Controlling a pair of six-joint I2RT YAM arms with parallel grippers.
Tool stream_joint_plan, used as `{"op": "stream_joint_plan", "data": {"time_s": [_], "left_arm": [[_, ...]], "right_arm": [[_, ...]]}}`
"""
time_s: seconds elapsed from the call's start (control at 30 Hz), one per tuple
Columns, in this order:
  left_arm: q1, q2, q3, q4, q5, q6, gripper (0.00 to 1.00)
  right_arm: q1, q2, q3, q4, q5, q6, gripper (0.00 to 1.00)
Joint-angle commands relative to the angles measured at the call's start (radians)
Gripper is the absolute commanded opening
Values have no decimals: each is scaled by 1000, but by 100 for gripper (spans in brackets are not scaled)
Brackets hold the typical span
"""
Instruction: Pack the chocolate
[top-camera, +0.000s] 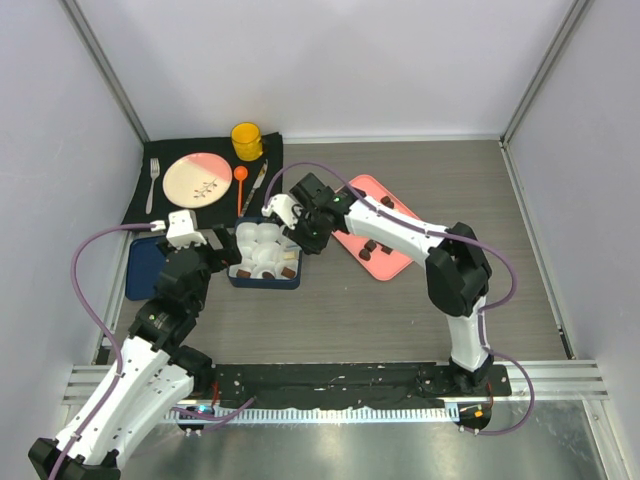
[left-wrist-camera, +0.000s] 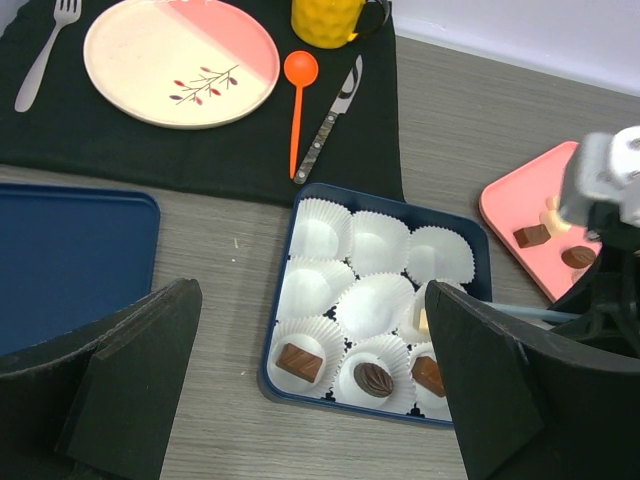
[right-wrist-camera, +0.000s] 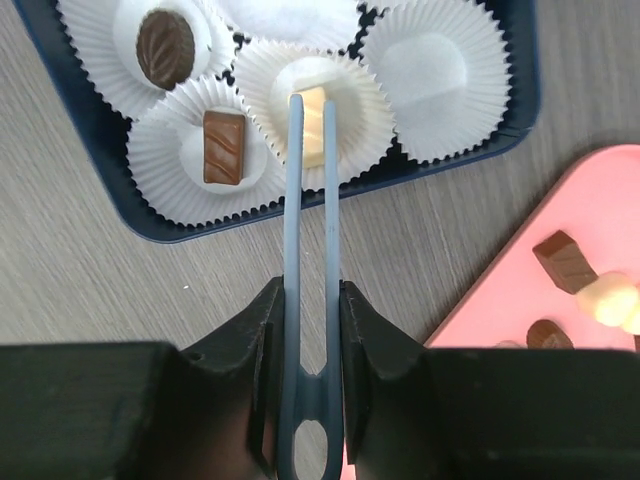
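White chocolate (right-wrist-camera: 312, 125) sits in a middle-row paper cup (right-wrist-camera: 258, 90) of the blue box (right-wrist-camera: 528, 80), with tweezers (right-wrist-camera: 308, 230) tips either side of it.
Right hand (right-wrist-camera: 308, 295) clamps the tweezers near their looped end, probably to reach into the narrow cup; can't tell if the piece is pinched or freed. Three brown chocolates (left-wrist-camera: 300, 360) fill the near row. More wait on the pink tray (right-wrist-camera: 520, 260) beside the box on the counter (right-wrist-camera: 120, 290). Left hand (left-wrist-camera: 315, 385) hovers wide open and empty near the box, not blocking.

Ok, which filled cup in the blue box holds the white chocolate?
The cup that the tweezers reach into: its white chocolate sits between the tips. The other three filled cups hold brown pieces.
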Motion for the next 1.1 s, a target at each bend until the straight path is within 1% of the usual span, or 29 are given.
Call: {"op": "stream_joint_plan", "data": {"time_s": [0.0,0.17,0.3,0.33,0.47,0.6,0.63,0.67,0.73,0.87,1.07], "left_arm": [[5,-4,46,27,1,14,100],[5,-4,46,27,3,14,100],[5,-4,44,27,7,12,100],[3,-4,44,28,7,12,100],[3,-1,44,28,12,11,100],[3,-1,44,30,15,8,100],[5,-1,44,30,16,9,100],[5,-1,44,30,18,8,100],[5,-1,44,30,20,9,100],[5,-2,43,31,21,9,100],[3,-1,43,31,23,6,100]], "right_arm": [[-22,-164,-8,73,2,79,21],[-90,-258,-123,130,19,165,18],[-188,-330,-226,181,27,256,17],[-203,-354,-264,191,35,277,17],[-275,-390,-330,199,105,361,17],[-361,-390,-376,170,191,459,17],[-378,-387,-388,162,196,493,17],[-410,-385,-395,153,197,507,17],[-436,-375,-402,126,205,527,17],[-479,-356,-404,87,210,539,17],[-505,-304,-378,53,202,531,18]]}}
